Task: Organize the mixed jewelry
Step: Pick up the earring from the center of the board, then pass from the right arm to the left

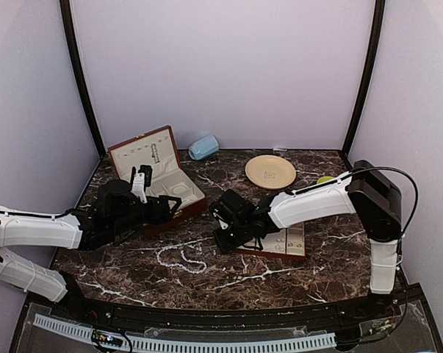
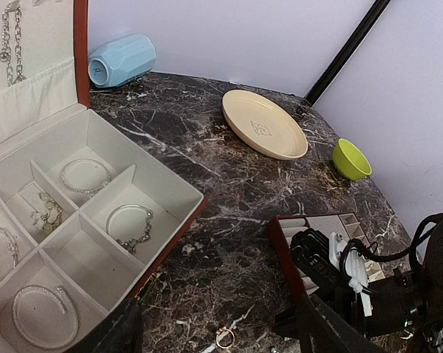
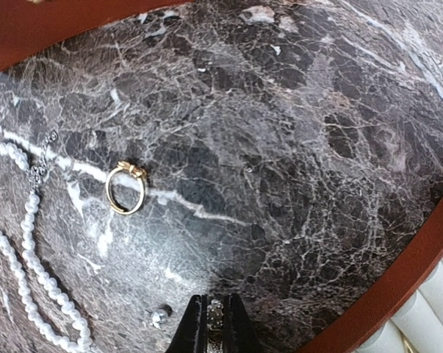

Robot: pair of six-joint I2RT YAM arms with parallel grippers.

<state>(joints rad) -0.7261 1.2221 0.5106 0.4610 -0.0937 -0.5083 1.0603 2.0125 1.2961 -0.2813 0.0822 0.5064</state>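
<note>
My right gripper (image 3: 214, 312) is shut on a small silvery stone-set piece (image 3: 216, 310), just above the marble; I cannot tell if it is a ring or an earring. A gold-coloured ring (image 3: 125, 189) lies to its left and a tiny silvery stud (image 3: 159, 318) lies beside the fingers. The white pearl strand (image 3: 21, 268) runs down the left edge and shows in the top view (image 1: 183, 257). My left gripper (image 2: 215, 318) is open and empty, well above the marble.
The open red-brown box (image 2: 178, 193) with bracelets in its cream compartments is at left. The cream slotted tray (image 2: 318, 225) lies right, under my right arm (image 2: 346, 276). A cream plate (image 2: 264, 123), a green bowl (image 2: 350, 159) and a tipped blue cup (image 2: 122, 60) stand at the back.
</note>
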